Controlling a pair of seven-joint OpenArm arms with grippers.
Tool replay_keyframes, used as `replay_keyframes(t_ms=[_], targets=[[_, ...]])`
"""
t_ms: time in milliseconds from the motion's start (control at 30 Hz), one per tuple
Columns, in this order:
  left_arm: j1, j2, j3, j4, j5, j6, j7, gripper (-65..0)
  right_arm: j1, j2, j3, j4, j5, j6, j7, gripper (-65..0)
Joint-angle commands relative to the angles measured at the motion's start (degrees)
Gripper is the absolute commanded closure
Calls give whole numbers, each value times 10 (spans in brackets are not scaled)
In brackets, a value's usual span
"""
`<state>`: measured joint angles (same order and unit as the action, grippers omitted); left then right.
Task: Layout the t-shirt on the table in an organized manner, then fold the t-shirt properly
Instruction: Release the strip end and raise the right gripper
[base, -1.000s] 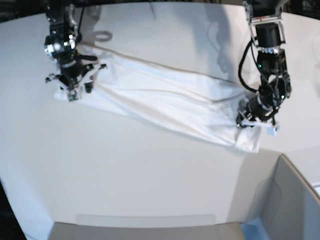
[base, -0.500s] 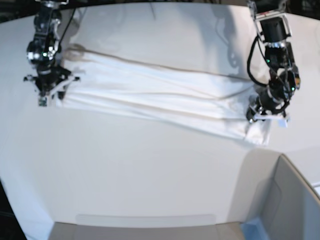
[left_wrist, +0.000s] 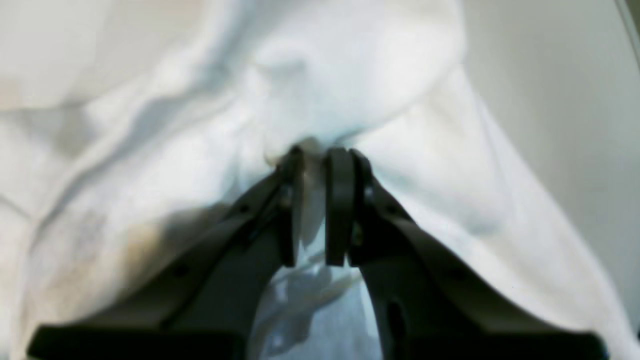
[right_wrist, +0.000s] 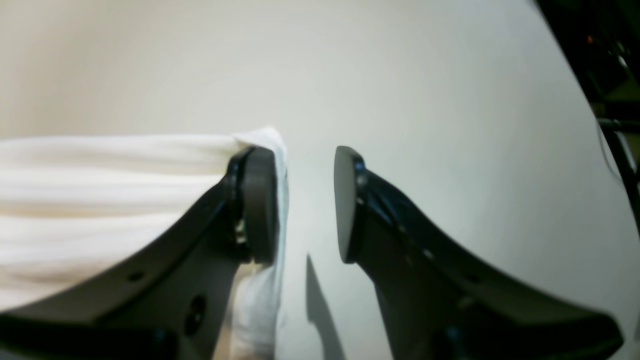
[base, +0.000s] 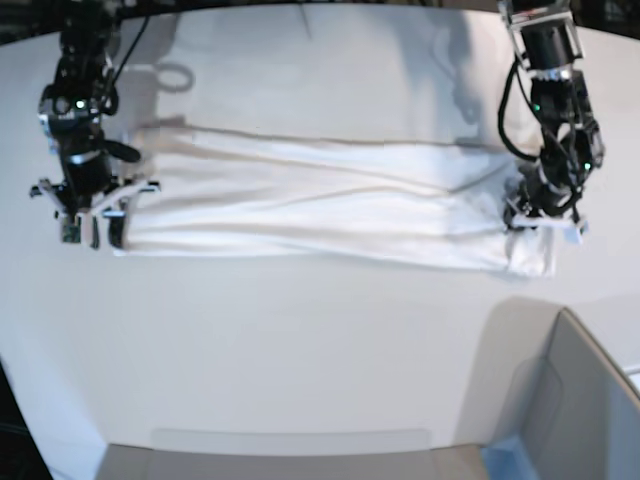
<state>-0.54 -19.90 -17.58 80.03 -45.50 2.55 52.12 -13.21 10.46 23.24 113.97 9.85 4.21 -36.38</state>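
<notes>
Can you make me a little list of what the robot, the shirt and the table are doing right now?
t-shirt: white, stretched into a long band between the two arms
table: white, shirt lies on it
left gripper: shut on a bunch of the shirt's cloth
right gripper: jaws apart, one finger against the shirt's end, nothing between them
grey bin: at the near corner, away from the shirt

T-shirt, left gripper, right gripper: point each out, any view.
t-shirt (base: 320, 200), base view, middle of the stretched cloth.
left gripper (left_wrist: 316, 165), left wrist view, between the fingertips, pinching a cloth fold.
right gripper (right_wrist: 305, 200), right wrist view, the gap between its parted fingertips.
</notes>
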Motion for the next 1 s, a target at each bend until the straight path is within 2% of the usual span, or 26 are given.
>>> replay_keyframes(t_ms=[0, 133, 233, 433, 567, 733, 967], targets=[[2, -5, -1, 27, 4, 2, 6, -93, -5, 7, 6, 16, 21, -4, 9, -192], [17, 10, 3, 91, 4, 2, 7, -95, -23, 8, 41, 17, 116, -2, 8, -192], [16, 10, 13, 92, 6, 1, 16, -95, -33, 8, 62, -3, 153, -1, -11, -192], [15, 8, 15, 88, 6, 0, 25, -95, 4, 55, 58, -89, 154, 0, -25, -192], [15, 8, 15, 87, 6, 0, 25, -95, 38, 80, 17, -135, 154, 0, -26, -192], [19, 7, 13, 87, 6, 0, 25, -95, 81, 82, -15, -178, 154, 0, -25, -192], [20, 6, 13, 87, 6, 0, 25, -95, 135, 93, -18, -227, 152, 0, -25, -192]])
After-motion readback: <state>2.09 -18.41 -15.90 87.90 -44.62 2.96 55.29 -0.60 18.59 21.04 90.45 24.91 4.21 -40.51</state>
